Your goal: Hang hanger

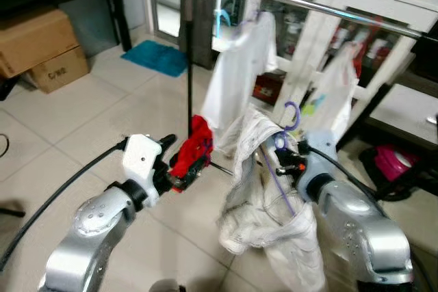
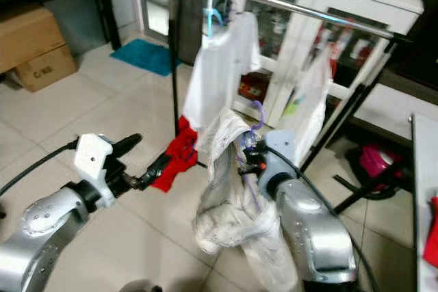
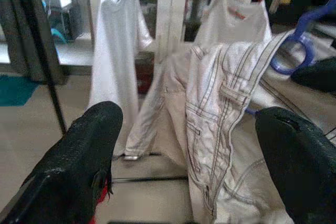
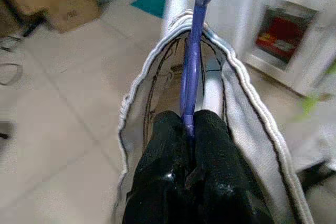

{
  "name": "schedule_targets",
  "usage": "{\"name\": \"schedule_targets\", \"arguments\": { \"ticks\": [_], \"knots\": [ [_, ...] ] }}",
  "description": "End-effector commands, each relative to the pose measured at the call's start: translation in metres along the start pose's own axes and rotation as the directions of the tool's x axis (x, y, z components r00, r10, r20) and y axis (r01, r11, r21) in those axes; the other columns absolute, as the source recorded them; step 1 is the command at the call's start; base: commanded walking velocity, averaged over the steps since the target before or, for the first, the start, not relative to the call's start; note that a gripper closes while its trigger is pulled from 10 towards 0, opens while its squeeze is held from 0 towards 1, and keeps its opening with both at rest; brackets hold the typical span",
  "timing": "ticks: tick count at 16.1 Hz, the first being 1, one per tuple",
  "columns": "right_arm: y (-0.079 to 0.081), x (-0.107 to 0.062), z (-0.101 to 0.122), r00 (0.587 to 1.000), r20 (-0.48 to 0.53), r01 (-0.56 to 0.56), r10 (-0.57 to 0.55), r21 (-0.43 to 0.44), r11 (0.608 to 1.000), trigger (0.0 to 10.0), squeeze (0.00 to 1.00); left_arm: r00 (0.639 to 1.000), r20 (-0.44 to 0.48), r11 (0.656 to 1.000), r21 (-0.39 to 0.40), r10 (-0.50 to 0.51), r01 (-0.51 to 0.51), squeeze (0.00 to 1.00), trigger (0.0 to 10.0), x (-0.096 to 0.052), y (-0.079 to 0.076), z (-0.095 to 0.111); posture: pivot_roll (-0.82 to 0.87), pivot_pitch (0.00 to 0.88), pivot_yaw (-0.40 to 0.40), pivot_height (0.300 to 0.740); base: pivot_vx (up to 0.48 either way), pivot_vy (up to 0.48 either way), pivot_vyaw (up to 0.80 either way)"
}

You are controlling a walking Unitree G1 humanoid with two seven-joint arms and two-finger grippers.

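the purple hanger (image 4: 193, 51), carrying a white garment with dark stitching (image 1: 263, 196), is sitting below the clothes rail (image 1: 308, 6), clamped between the closed fingers of the right gripper (image 4: 190, 124). the left gripper (image 3: 194, 145) is hovering just beside the garment, fingers spread wide. two white shirts (image 1: 239, 66) are hanging on the rail, and a red cloth (image 2: 179, 148) is lying on the tiled floor (image 1: 82, 114).

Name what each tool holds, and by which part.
Right tool: purple hanger, pinched on its neck. Left tool: open, holding nothing.
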State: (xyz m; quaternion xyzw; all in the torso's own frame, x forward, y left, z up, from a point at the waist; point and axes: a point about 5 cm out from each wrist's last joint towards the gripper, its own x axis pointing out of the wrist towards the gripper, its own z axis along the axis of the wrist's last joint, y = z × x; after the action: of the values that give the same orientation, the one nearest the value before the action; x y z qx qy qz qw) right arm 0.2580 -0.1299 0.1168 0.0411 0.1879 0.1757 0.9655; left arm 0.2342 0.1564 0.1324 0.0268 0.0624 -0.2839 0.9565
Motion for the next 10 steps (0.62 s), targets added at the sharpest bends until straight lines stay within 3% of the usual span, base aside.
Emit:
{"name": "schedule_targets", "arguments": {
  "ticks": [1,8,10],
  "knots": [
    [-0.0041,-0.0046,0.0114,0.999,0.051,0.002,-0.001,-0.019,1.0,10.0,0.0,1.0,0.01,1.0,-0.002,-0.017,0.017,0.0,10.0,0.002,-0.0049,0.0025,-0.01,0.023,-0.09,0.74,0.0,0.48,0.0],
    [-0.003,-0.0052,0.0097,0.999,0.042,-0.008,0.01,-0.03,1.0,10.0,0.0,1.0,0.0,1.0,0.002,-0.018,0.018,0.0,10.0,0.001,-0.006,0.0018,-0.01,0.02,-0.089,0.74,0.0,0.48,0.0],
    [-0.0025,-0.0047,0.0106,0.999,0.046,-0.011,0.012,-0.031,0.999,10.0,0.0,1.0,-0.008,1.0,0.013,-0.007,0.007,0.0,10.0,0.0017,-0.0047,0.0014,-0.01,0.021,-0.087,0.74,0.0,0.144,0.0]
  ]
}}
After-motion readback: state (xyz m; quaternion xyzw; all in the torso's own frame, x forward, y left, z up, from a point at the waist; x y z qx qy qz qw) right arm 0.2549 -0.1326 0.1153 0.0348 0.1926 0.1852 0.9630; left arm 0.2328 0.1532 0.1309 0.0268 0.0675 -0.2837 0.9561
